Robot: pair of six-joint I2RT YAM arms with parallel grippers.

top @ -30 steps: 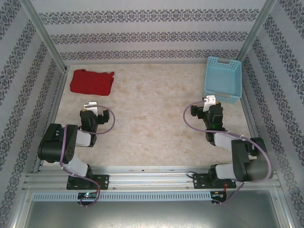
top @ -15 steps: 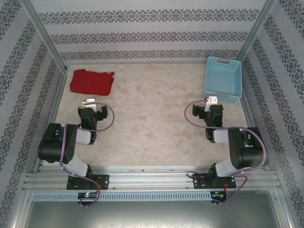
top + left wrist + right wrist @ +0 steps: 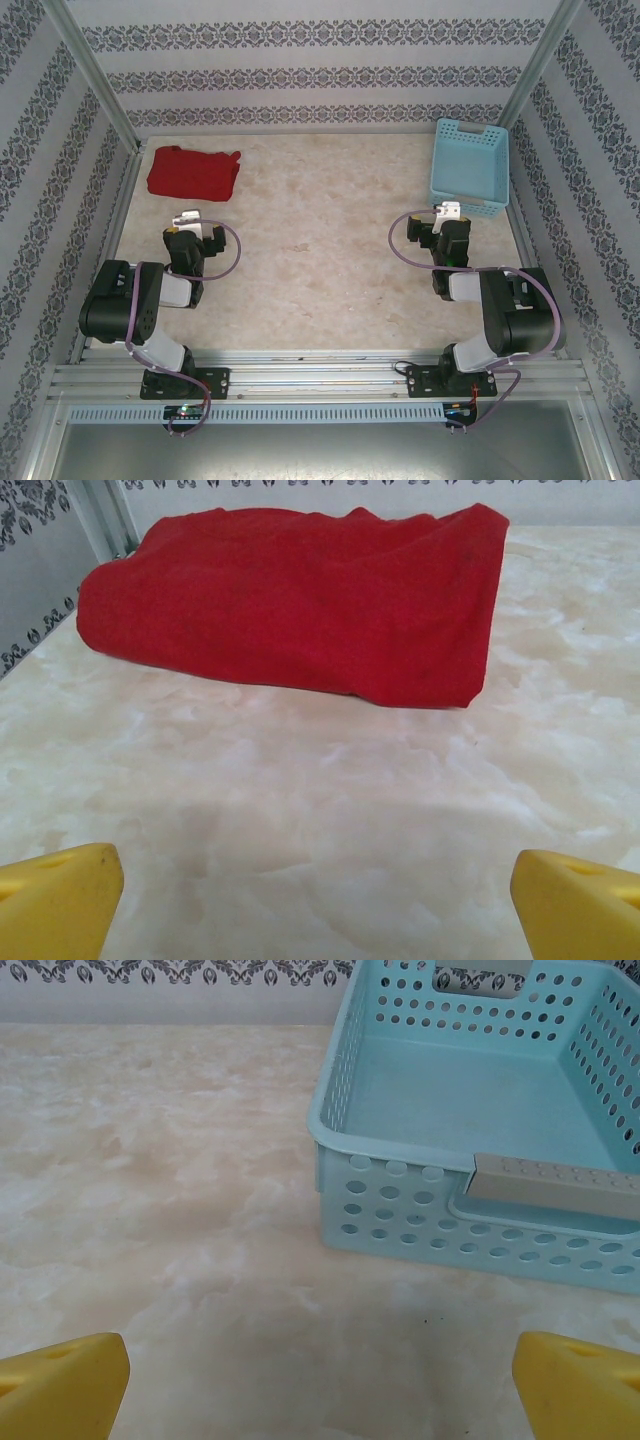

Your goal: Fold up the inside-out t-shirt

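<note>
Though well apart, one t-shirt [image 3: 193,172], one basket [image 3: 486,206].

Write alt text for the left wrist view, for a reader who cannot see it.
A red t-shirt lies in a flat, roughly rectangular bundle on a pale marbled table. The open left gripper shows yellow fingertips at both bottom corners, short of the cloth.

Bare table [image 3: 320,250] between t-shirt [image 3: 193,172] and basket [image 3: 470,170] gives free passage.
</note>
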